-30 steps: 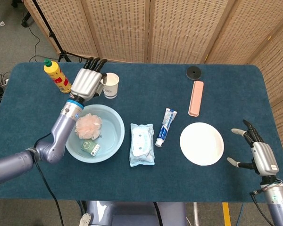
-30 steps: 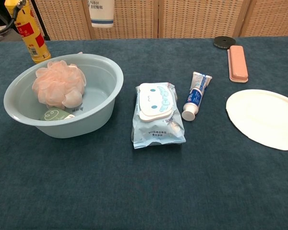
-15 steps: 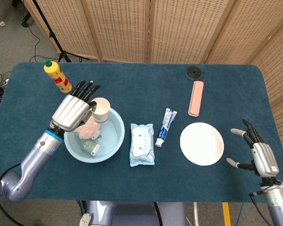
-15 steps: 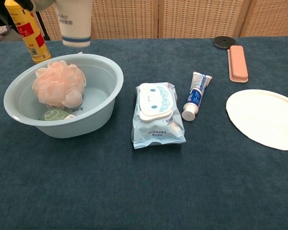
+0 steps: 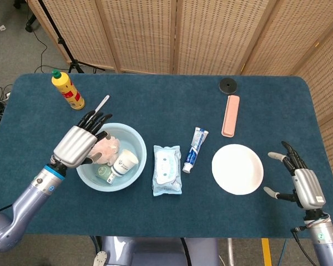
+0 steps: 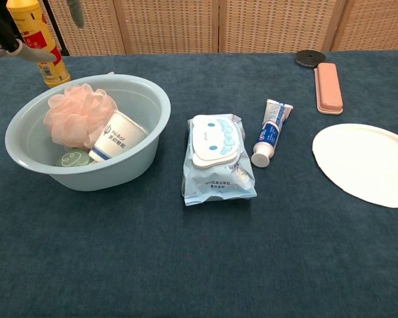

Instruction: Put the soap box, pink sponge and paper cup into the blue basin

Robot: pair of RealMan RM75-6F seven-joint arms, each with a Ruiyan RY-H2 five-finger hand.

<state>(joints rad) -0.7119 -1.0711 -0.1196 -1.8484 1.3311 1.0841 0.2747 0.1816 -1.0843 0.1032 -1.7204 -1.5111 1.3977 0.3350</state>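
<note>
Inside the blue basin [image 6: 156, 106] the paper cup [image 6: 117, 136], pink sponge [image 6: 76, 116] and green soap box [image 6: 73, 159] are all seen; nothing is left. Both the left hand [image 5: 77, 144] and right hand [image 5: 302, 184] are spread with empty fingers.

At the left of both views we see a round, pale blue basin [image 5: 134, 143] [image 6: 156, 109] standing upright on the bench. All three items lie inside it. A fluffy pink sponge [image 5: 106, 147] [image 6: 78, 114] fills the far left part of the basin. A white paper cup [image 5: 124, 163] [image 6: 118, 136] with a blue band near its base lies tipped on its side, leaning against the sponge, its open mouth towards the basin's right wall. A small green soap box [image 5: 104, 173] [image 6: 73, 159] sits on the basin floor at the near side, beside the cup's base and partly tucked under the sponge.
</note>
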